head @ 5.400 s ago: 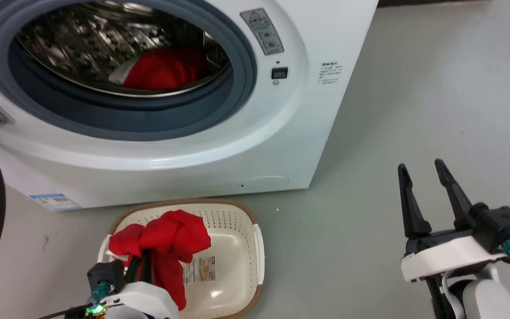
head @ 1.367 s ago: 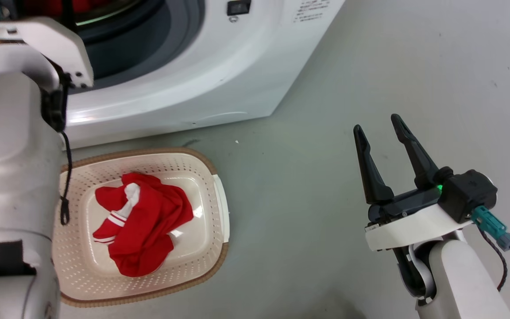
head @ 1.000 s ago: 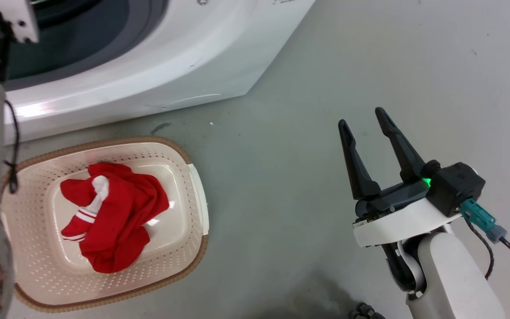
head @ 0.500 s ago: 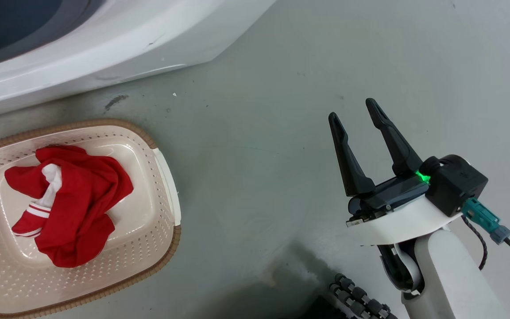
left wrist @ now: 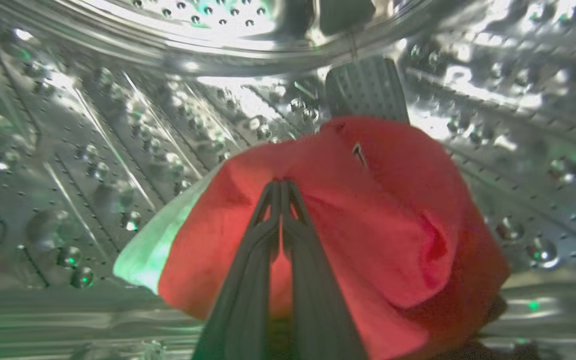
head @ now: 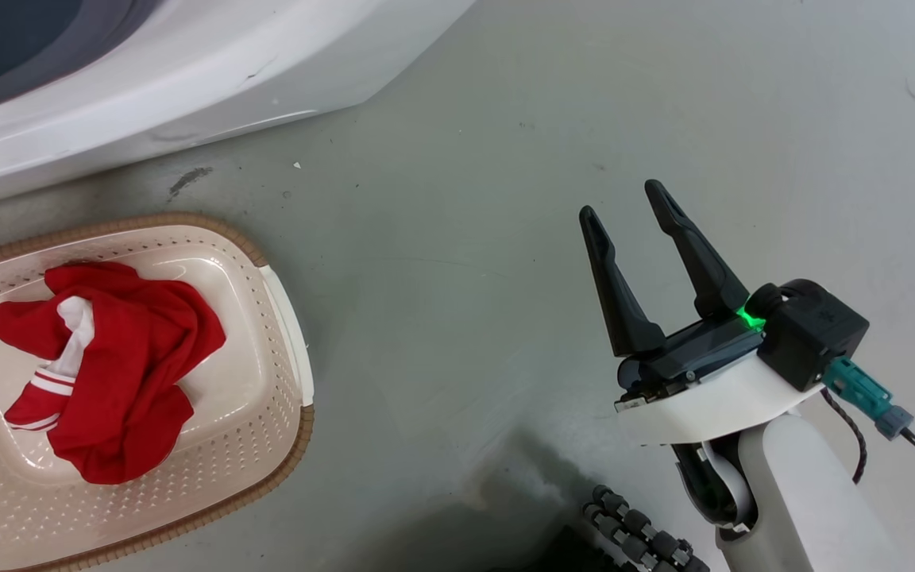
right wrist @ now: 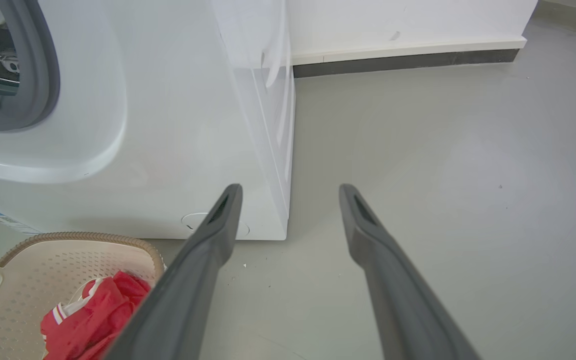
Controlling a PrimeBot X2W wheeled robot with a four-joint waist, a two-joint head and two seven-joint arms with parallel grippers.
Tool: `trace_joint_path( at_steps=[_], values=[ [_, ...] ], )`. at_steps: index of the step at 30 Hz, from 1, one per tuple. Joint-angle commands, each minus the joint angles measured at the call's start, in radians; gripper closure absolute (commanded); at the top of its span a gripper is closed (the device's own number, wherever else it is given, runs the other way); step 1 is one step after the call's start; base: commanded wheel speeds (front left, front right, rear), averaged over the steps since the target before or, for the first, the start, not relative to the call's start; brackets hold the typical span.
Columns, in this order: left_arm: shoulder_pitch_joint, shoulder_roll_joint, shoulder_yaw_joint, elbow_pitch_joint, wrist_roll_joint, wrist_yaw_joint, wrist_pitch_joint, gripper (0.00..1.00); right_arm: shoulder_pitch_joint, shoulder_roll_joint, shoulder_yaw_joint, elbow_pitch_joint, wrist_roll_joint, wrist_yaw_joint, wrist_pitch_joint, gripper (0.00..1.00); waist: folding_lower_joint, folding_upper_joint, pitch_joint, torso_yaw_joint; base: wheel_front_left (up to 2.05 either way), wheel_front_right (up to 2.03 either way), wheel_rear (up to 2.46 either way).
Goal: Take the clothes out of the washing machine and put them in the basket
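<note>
In the drum [left wrist: 118, 125], left gripper [left wrist: 280, 187] fingers press together, pinching the red garment [left wrist: 368, 210]; right gripper [head: 620, 200] fingers spread wide, holding nothing.

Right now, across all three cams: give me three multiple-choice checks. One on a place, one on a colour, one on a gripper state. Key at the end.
1. Where is the red garment that the left gripper is shut on?
A. on the floor
B. inside the steel drum
C. on top of the machine

2. What colour is the rim of the basket?
A. brown
B. blue
C. black

3. How does the right gripper stand?
A. shut on cloth
B. open, holding nothing
C. shut, empty

Key:
1 B: the left wrist view shows perforated steel all round the cloth.
2 A: a brown band runs along the top of the cream perforated wall.
3 B: its jaws stand well apart with nothing between them.
</note>
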Motion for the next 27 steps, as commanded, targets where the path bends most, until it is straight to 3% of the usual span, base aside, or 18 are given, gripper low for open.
trace_joint_path(
  at_steps=[1,9,27],
  values=[
    [0.026,0.005,0.002,-0.025,0.000,0.014,-0.016,1.00,-0.007,-0.002,-0.004,0.003,0.006,-0.001,-0.003,0.00,-0.0001,0.0000,-0.004,0.002,0.00,0.00,0.00],
    [0.134,-0.021,0.024,-0.160,-0.044,0.041,-0.137,1.00,-0.012,-0.006,-0.047,0.011,-0.018,-0.001,-0.003,0.00,-0.0001,0.0000,-0.061,0.034,0.00,0.00,0.00],
    [0.464,-0.120,0.064,-0.204,-0.179,0.009,-0.452,1.00,0.068,0.005,-0.126,0.056,-0.086,-0.001,-0.003,0.00,-0.0001,0.0000,-0.344,0.127,0.00,0.00,0.00]
  ],
)
